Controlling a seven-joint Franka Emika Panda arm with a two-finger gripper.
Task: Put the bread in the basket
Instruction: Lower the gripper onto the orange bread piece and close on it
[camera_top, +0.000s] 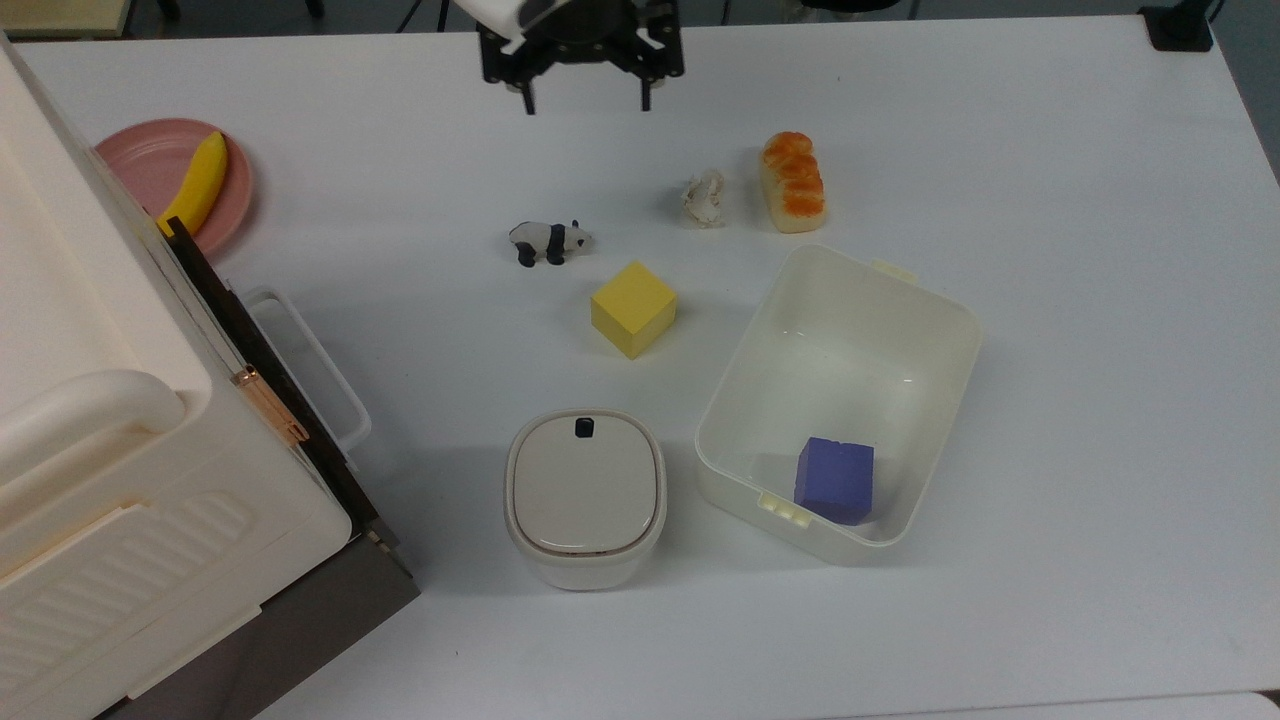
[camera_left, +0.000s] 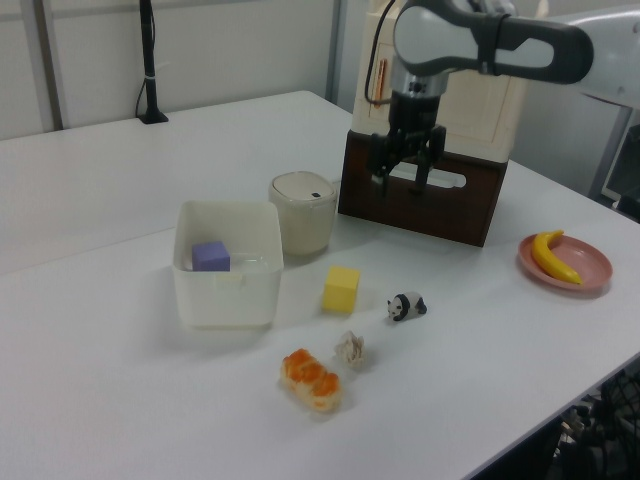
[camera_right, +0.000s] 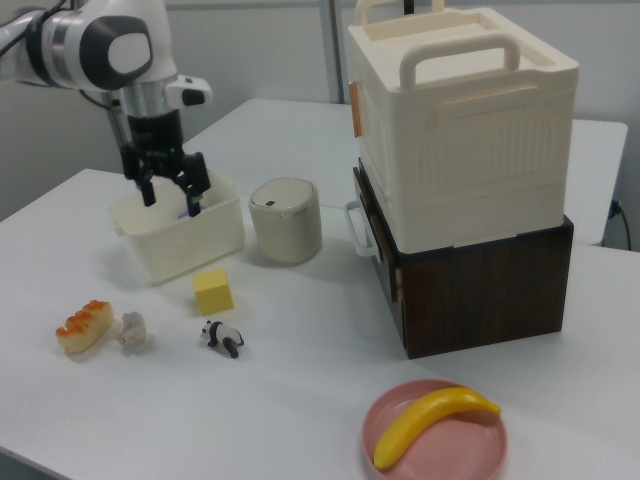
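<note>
The bread (camera_top: 793, 181) is a small loaf with an orange-brown top, lying on the white table just beyond the basket's far rim; it also appears as the bread (camera_left: 311, 380) and the bread (camera_right: 82, 325). The basket (camera_top: 930, 300) is a cream-white tub holding a purple cube (camera_top: 835, 480); the basket (camera_left: 225, 300) and basket (camera_right: 170, 250) show in the side views too. My gripper (camera_top: 585, 100) hangs open and empty high above the table, left of the bread in the top view; the gripper (camera_left: 399, 181) and gripper (camera_right: 169, 197) are raised.
A crumpled paper wad (camera_top: 704, 197) lies beside the bread. A toy panda (camera_top: 548, 241), a yellow cube (camera_top: 633, 308) and a lidded cream container (camera_top: 585, 495) stand mid-table. A pink plate (camera_top: 150, 165) holds a banana (camera_top: 196, 182). A large cream box on a brown base (camera_top: 130, 470) fills the top view's left.
</note>
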